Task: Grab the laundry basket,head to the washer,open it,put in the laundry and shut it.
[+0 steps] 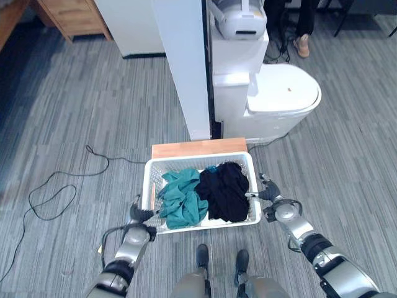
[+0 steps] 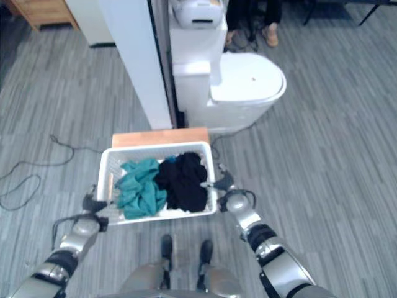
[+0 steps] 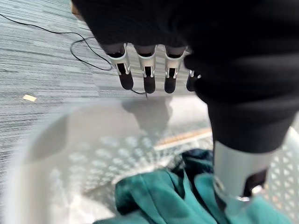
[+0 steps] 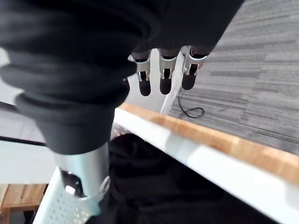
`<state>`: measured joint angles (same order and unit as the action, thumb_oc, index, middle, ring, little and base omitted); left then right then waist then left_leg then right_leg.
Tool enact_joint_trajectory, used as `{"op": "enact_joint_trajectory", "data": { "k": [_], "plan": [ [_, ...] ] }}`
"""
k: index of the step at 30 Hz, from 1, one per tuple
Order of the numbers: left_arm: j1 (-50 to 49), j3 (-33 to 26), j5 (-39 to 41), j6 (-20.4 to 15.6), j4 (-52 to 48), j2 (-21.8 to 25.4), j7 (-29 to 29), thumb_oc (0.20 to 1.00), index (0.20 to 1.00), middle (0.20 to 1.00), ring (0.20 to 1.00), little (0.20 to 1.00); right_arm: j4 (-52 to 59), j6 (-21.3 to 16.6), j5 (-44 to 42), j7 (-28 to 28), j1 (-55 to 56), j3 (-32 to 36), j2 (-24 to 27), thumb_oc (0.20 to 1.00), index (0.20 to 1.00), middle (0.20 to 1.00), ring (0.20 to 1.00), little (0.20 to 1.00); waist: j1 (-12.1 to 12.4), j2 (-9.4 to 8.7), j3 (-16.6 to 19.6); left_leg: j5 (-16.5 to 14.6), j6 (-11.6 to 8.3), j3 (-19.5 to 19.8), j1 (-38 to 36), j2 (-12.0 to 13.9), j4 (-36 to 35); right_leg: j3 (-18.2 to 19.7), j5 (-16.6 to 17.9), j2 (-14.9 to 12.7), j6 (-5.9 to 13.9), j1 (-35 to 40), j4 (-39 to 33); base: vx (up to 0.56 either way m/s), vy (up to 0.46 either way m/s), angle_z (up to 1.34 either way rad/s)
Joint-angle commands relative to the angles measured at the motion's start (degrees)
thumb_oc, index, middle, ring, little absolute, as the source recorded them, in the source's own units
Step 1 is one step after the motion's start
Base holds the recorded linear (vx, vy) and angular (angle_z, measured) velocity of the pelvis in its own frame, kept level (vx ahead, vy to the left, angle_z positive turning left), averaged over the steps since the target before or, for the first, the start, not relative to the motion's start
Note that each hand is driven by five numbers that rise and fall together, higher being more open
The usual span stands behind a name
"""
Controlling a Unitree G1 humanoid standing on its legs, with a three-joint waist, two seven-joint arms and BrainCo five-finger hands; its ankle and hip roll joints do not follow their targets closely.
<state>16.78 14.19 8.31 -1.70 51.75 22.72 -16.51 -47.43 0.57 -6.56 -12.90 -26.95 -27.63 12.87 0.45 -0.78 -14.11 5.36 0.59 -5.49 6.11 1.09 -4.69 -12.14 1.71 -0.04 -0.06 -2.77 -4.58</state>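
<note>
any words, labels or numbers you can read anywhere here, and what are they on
None can be read.
White laundry basket: no label or print shows on its rim or perforated walls.
Teal clothes and black clothes: no tags or print visible.
White machine at the top of the left eye view: a dark panel on its front, too small to show any characters.
Small tan scrap on the floor: blank as far as can be told.

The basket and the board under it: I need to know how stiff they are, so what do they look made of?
The basket looks like white moulded plastic, its walls pierced with small holes. The board looks like light wood, perhaps laminate, with a smooth orange-brown face.
</note>
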Motion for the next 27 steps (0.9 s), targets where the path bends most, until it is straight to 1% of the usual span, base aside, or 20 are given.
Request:
{"op": "enact_joint_trajectory", "data": {
  "k": [1, 3, 4, 5, 6, 7, 8, 12, 15, 17, 18, 20, 22, 23, 24, 26, 27],
  "plan": [
    [4.8, 2.4, -1.7, 0.8, 6.5, 0.1, -2.2, 1.000, 1.000, 1.000, 1.000, 1.000, -2.9, -0.8, -3.8, -1.5, -1.4, -1.2, -1.9, 1.000, 1.000, 1.000, 1.000, 1.000, 0.3, -2.27, -2.7, -3.1, -2.86, -0.3, 0.9, 0.2, 0.1, 3.6, -4.5, -2.8, 6.12, -3.7, 1.9, -0.06, 0.005, -0.01],
    [6.3, 4.1, -2.3, 1.3, 9.4, -1.5, -1.8, 1.000, 1.000, 1.000, 1.000, 1.000, -4.3, -0.7, -5.7, -1.4, -1.9, -1.5, -3.2, 1.000, 1.000, 1.000, 1.000, 1.000, -0.1, -2.20, -3.2, -2.7, -2.89, -0.1, 1.9, 0.1, 0.1, 4.1, -4.4, -2.6, 6.01, -4.8, 2.3, -0.03, 0.007, -0.01],
    [6.4, 4.1, -2.3, 1.3, 9.4, -1.5, -1.8, 1.000, 1.000, 1.000, 1.000, 1.000, -4.3, -0.7, -5.7, -1.4, -1.9, -1.5, -3.2, 1.000, 1.000, 1.000, 1.000, 1.000, 0.0, -2.20, -3.1, -2.7, -2.89, -0.1, 1.9, 0.1, 0.1, 4.1, -4.4, -2.6, 6.01, -4.9, 2.3, 0.00, 0.000, 0.00],
    [6.4, 4.6, -2.7, 1.4, 10.0, -2.2, -1.6, 0.856, 0.856, 0.856, 0.856, 0.856, -4.5, -0.8, -6.3, -1.3, -1.9, -1.8, -3.6, 0.558, 0.558, 0.558, 0.558, 0.558, -0.2, -2.18, -3.3, -2.6, -2.88, -0.2, 2.2, 0.1, 0.1, 4.3, -4.3, -2.5, 5.96, -5.2, 2.5, 0.00, 0.000, 0.00],
    [6.1, 5.0, -3.1, 1.5, 10.3, -2.8, -1.5, 0.495, 0.495, 0.495, 0.495, 0.495, -4.1, -1.1, -7.0, -1.1, -1.6, -1.8, -4.0, 0.200, 0.200, 0.200, 0.200, 0.200, -0.3, -2.15, -3.3, -2.6, -2.91, -0.2, 2.3, 0.1, 0.1, 4.5, -4.3, -2.4, 5.93, -5.4, 2.6, 0.00, 0.000, 0.00],
    [6.1, 5.0, -3.1, 1.5, 10.3, -2.8, -1.5, 0.495, 0.495, 0.495, 0.495, 0.495, -4.1, -1.1, -7.0, -1.1, -1.6, -1.8, -4.0, 0.200, 0.200, 0.200, 0.200, 0.200, -0.3, -2.15, -3.3, -2.6, -2.91, -0.2, 2.3, 0.1, 0.1, 4.5, -4.3, -2.4, 5.93, -5.4, 2.6, 0.00, 0.000, 0.00],
    [4.8, 5.3, -3.3, 1.2, 9.6, -4.1, -1.4, 0.200, 0.200, 0.200, 0.200, 0.200, -2.7, -1.9, -8.9, -0.8, -0.6, -1.7, -4.1, 0.200, 0.200, 0.200, 0.200, 0.200, -0.5, -2.15, -3.3, -2.4, -2.99, -0.4, 2.5, 0.1, 0.1, 4.8, -4.3, -2.4, 5.88, -5.7, 2.7, 0.00, -0.010, -0.05],
    [-0.9, 3.5, -3.0, 0.7, 4.8, -5.1, -0.9, 0.200, 0.200, 0.200, 0.200, 0.200, 3.1, -3.4, -12.0, 0.2, 3.5, 0.0, -2.2, 0.200, 0.200, 0.200, 0.200, 0.200, -0.7, -2.23, -2.6, -2.9, -3.04, -0.8, 1.6, 0.2, -0.1, 5.2, -4.5, -2.3, 5.85, -4.9, 2.5, 0.03, -0.043, -0.02],
    [-10.5, -1.4, -0.9, -0.6, -7.1, -4.1, 1.2, 0.200, 0.200, 0.200, 0.200, 0.200, 14.9, -4.6, -12.0, 2.4, 14.1, 5.9, 3.3, 0.200, 0.200, 0.200, 0.200, 0.200, -1.5, -2.03, -0.4, -4.1, -3.17, -1.3, -1.7, 0.7, -0.2, 4.8, -5.5, -2.1, 5.64, -1.6, 1.7, 0.10, -0.147, 0.05],
    [-13.6, -2.6, -0.5, -0.9, -12.9, -3.3, 2.4, 0.200, 0.200, 0.200, 0.200, 0.200, 18.7, -4.8, -11.8, 3.1, 17.9, 8.3, 4.8, 0.200, 0.200, 0.200, 0.200, 0.200, -1.8, -1.90, 0.1, -4.5, -3.31, -1.3, -2.7, 0.8, -0.1, 5.0, -6.0, -1.9, 5.45, -0.5, 1.5, 0.01, -0.154, 0.11],
    [-17.0, -3.9, 0.3, -1.3, -20.8, -2.5, 4.6, 0.200, 0.200, 0.200, 0.200, 0.200, 23.9, -5.5, -12.3, 4.0, 22.8, 12.1, 6.0, 0.200, 0.200, 0.200, 0.200, 0.200, -2.6, -1.87, 0.6, -5.2, -3.65, -1.2, -3.6, 1.4, 1.4, 5.2, -6.7, -1.5, 5.04, 0.8, 1.3, -0.05, -0.173, 0.02],
    [-18.4, -3.9, 1.0, -1.4, -25.1, -2.5, 5.3, 0.200, 0.200, 0.200, 0.200, 0.200, 26.9, -6.0, -12.5, 4.3, 25.1, 13.6, 6.3, 0.200, 0.200, 0.200, 0.200, 0.200, -3.4, -1.93, 0.8, -6.4, -3.71, -1.1, -3.6, 1.7, 3.8, 6.1, -7.2, -1.3, 4.68, 1.4, 1.7, -0.04, -0.100, -0.10],
    [-19.2, -4.0, 1.5, -1.6, -26.8, -2.5, 5.8, 0.200, 0.200, 0.200, 0.200, 0.200, 28.2, -5.9, -12.6, 4.6, 26.0, 14.3, 6.5, 0.200, 0.200, 0.200, 0.200, 0.200, -3.7, -2.01, 0.9, -7.1, -3.68, -1.0, -3.6, 1.9, 5.1, 6.5, -7.4, -1.2, 4.51, 1.6, 2.2, -0.04, -0.012, -0.17],
    [-19.6, -3.3, 2.8, -1.9, -29.9, -2.7, 6.1, 0.200, 0.200, 0.200, 0.200, 0.200, 31.1, -6.1, -13.1, 4.7, 27.1, 15.2, 6.8, 0.200, 0.200, 0.200, 0.200, 0.200, -4.1, -2.09, 0.6, -8.3, -3.56, 1.0, -3.8, 1.6, 7.6, 8.4, -7.8, -0.9, 4.15, 1.8, 3.4, -0.05, 0.004, -0.15],
    [-19.6, -3.3, 2.8, -1.9, -30.0, -2.7, 6.1, 0.200, 0.200, 0.200, 0.200, 0.200, 31.1, -6.1, -13.1, 4.7, 27.1, 15.2, 6.7, 0.200, 0.200, 0.200, 0.200, 0.200, -4.1, -2.11, 0.7, -8.2, -3.56, 1.0, -3.6, 1.5, 7.6, 8.4, -7.7, -0.9, 4.15, 1.6, 3.3, -0.07, 0.040, -0.25],
    [-19.8, -2.6, 3.1, -2.3, -32.4, -2.8, 6.1, 0.200, 0.200, 0.200, 0.200, 0.200, 33.4, -6.5, -13.3, 5.2, 27.8, 15.8, 7.2, 0.200, 0.200, 0.200, 0.200, 0.200, -4.7, -2.16, 0.8, -9.3, -3.80, 5.7, -3.2, 0.0, 8.9, 10.9, -7.6, -0.6, 3.96, 1.0, 4.3, -0.08, 0.095, -0.75],
    [-19.2, -1.6, 2.8, -2.5, -35.2, -2.6, 6.5, 0.200, 0.200, 0.200, 0.200, 0.200, 35.6, -6.7, -13.4, 5.6, 28.4, 16.3, 7.6, 0.200, 0.200, 0.200, 0.200, 0.200, -5.4, -1.94, 1.1, -10.5, -3.54, 11.3, -2.5, -2.5, 10.5, 14.3, -6.9, -0.2, 4.14, 0.1, 4.7, -0.12, 0.143, -1.15]
  ]
}}
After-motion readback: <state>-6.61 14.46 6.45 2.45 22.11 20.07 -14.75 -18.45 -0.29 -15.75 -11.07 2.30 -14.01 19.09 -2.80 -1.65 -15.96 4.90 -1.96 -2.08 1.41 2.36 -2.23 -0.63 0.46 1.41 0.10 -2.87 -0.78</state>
